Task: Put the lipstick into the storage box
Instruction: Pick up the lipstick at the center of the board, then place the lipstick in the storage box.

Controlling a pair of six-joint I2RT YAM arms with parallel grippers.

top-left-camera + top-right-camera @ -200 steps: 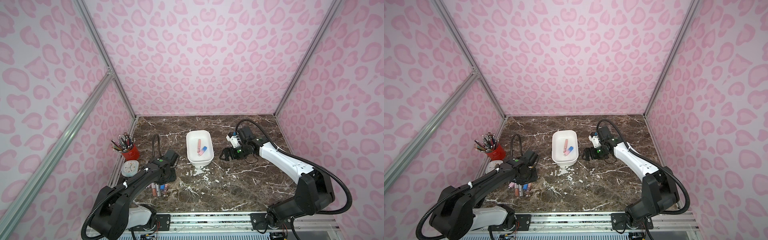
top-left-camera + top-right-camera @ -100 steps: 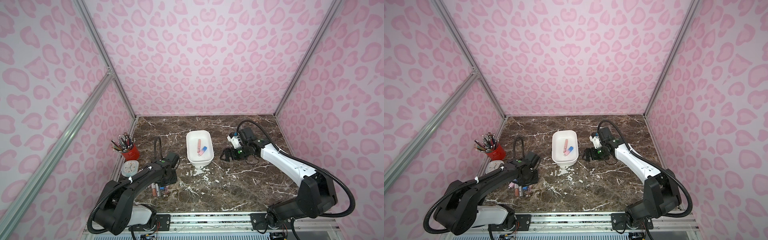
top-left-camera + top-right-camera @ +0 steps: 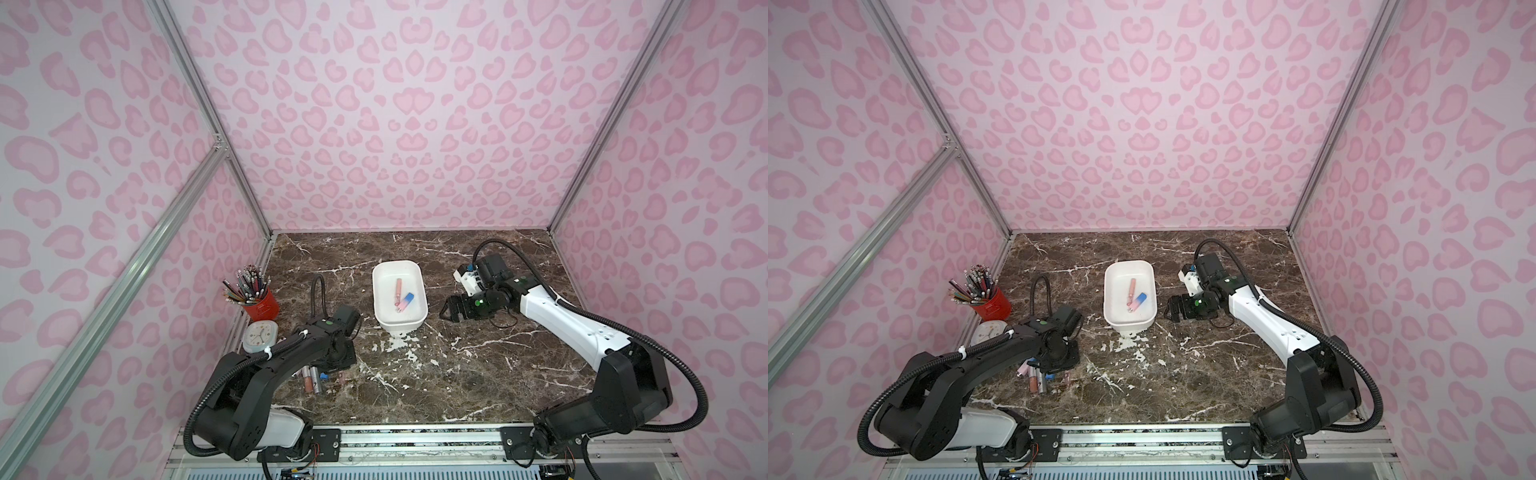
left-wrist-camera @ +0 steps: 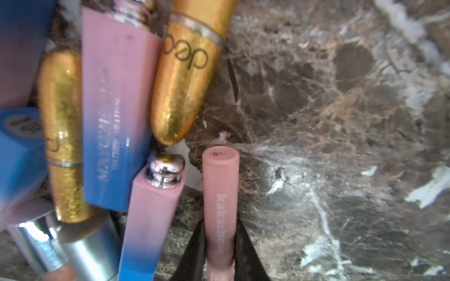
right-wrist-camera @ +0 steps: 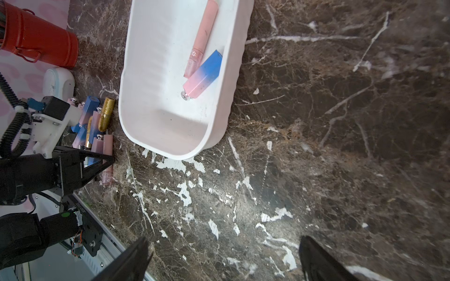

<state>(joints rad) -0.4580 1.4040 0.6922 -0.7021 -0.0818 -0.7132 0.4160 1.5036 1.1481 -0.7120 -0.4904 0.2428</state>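
– Pink tube [image 4: 220,182] was in the left claw [image 4: 220,221], jaws pinched narrow on its sides. Looked flat on the marble [image 4: 341,121], not lifted.
– Axis?
– Long axis ran straight out from the claw, between the fingers [image 4: 191,255], opaque end outward.
– Neighbours?
– Pile of lipsticks [image 4: 117,109] just beside it on one flank. Couldn't tell if the nearest one touched.
– Box?
– White box [image 3: 400,328] sat apart from that claw: farther from the base rail [image 3: 415,440] and toward the robot's right. Two sticks [image 3: 405,302] lay inside.
– Right arm [image 3: 561,311] was nearer, no?
– Yes. Right claw [image 5: 224,240] hung just beside the box, jaws wide, nothing in them. But the left one had the tube.
– So?
– My read: lift clear of the pile, then carry out and rightward. Box's long side ran roughly parallel to the tube, so little wrist turn should be needed.
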